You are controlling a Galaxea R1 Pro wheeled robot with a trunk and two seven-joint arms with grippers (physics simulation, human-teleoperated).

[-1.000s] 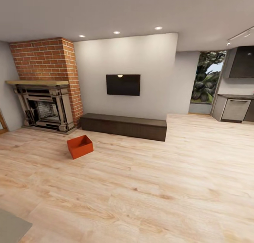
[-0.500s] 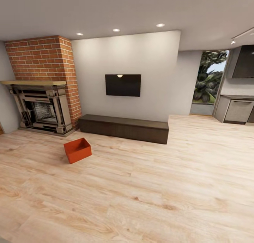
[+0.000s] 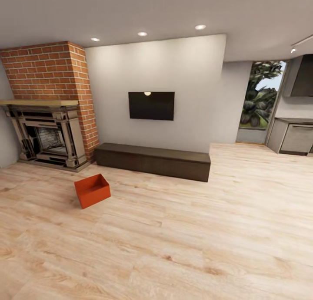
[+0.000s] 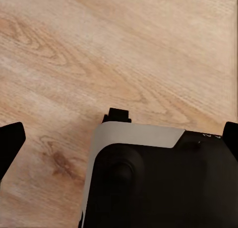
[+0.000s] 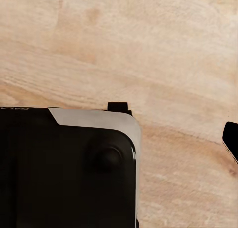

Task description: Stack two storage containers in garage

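While still in the living room, approaching the first pickup: one storage container (image 3: 91,190) sits upright on the wood plank floor (image 3: 195,239), in front of the brick fireplace (image 3: 48,112) and just off the end of the low dark bench (image 3: 153,160), well apart from both sets of jaws and between neither. Judged next: drive closer, lower the arms, straddle the thin walls. Second container nowhere to be made out. Left fingers (image 4: 10,146) spread wide over bare planks, holding nothing. Right fingers (image 5: 231,138) spread wide too, holding nothing.
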